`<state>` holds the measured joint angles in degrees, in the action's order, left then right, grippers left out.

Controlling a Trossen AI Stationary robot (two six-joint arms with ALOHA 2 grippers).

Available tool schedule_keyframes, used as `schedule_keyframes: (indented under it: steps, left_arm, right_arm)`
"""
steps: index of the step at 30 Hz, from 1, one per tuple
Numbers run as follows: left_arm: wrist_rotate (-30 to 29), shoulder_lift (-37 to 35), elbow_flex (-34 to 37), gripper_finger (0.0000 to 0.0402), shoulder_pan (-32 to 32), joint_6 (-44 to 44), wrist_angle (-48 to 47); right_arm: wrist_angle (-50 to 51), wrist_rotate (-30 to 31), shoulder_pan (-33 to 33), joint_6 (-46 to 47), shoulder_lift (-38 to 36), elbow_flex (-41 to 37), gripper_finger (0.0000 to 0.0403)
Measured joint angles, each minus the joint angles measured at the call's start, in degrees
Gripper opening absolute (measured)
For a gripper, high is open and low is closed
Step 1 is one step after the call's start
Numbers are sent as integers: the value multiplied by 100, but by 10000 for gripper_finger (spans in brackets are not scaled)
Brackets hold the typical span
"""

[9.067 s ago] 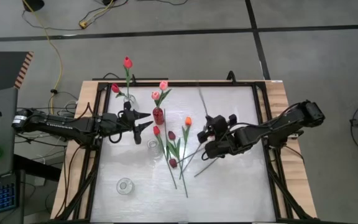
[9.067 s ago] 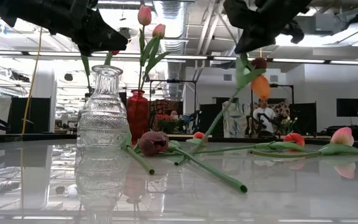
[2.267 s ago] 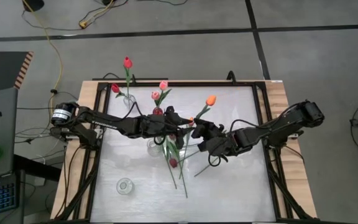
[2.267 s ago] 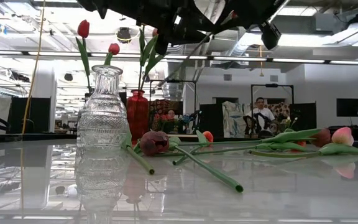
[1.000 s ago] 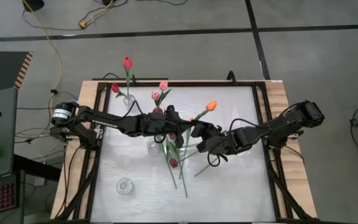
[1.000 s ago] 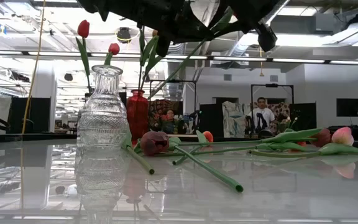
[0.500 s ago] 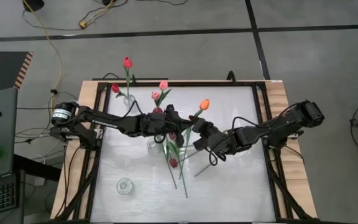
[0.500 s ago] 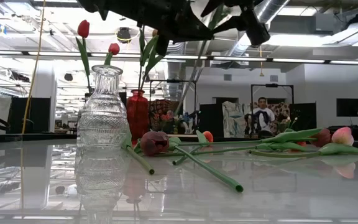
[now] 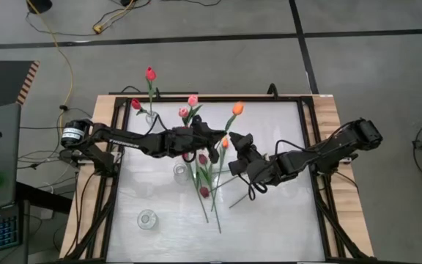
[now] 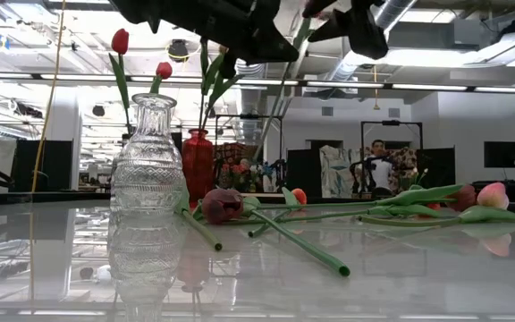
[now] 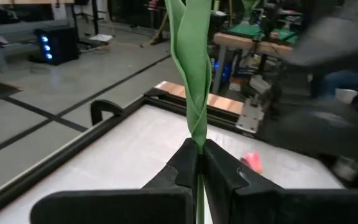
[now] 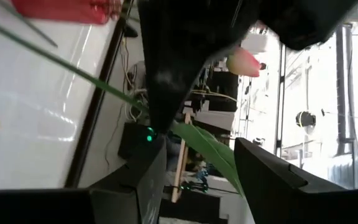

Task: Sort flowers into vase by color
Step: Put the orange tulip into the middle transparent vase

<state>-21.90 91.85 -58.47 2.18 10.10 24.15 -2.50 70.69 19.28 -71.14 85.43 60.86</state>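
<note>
An orange tulip (image 9: 237,108) hangs above the table's middle, its stem slanting down to my left gripper (image 9: 217,135), which is shut on it. My right gripper (image 9: 237,142) stands open just to the right; in its wrist view the tulip's green leaf (image 12: 207,148) passes between its fingers, and I cannot tell whether they touch it. A clear vase (image 9: 151,117) at the far left holds red tulips, and a red vase (image 9: 187,136) holds pink ones. Several maroon, red and orange tulips (image 9: 205,180) lie on the table. My left gripper pinches the orange tulip's thin stem (image 11: 197,151) between its two fingers, just below the folded leaf (image 11: 192,68). The fingers come in nearly level from the table's left and lie across the stem. The tulip is lifted clear, its head up toward the far edge.
An empty clear glass vase (image 9: 180,172) stands at the centre, tall in the low view (image 10: 148,170). A small glass (image 9: 146,218) sits near the front left. The black frame (image 9: 308,125) rims the white table. A person (image 10: 381,170) shows far behind.
My right gripper has opened and let go of the orange tulip's stem, rolling about its wrist. My left gripper has closed on the stem. The tulip has swung about that hold, its head moving toward the far edge and standing steeper.
</note>
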Motion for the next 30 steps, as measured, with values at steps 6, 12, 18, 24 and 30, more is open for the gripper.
schedule_keyframes:
  steps: [6, 12, 18, 24, 30]
  left_arm:
    - [-1, -134, 4, 2, 176, -240, 100]
    - [-5, -663, 6, 2, 104, -817, 80]
    - [-182, -1390, 6, 1, -306, -1273, -389]
    - [-475, -1866, 82, 0, -975, -1665, -402]
    - [-1067, -2147, 341, 0, -1671, -1810, -431]
  right_arm:
    - [5, 341, 183, 584, 0, 0, 215]
    - [59, 929, 222, 1021, -35, 2, 214]
    - [167, 1192, 143, 1427, -203, 2, 214]
    - [533, 1192, 78, 2103, -507, 4, 214]
    - [1102, 1189, 34, 2944, -813, 4, 214]
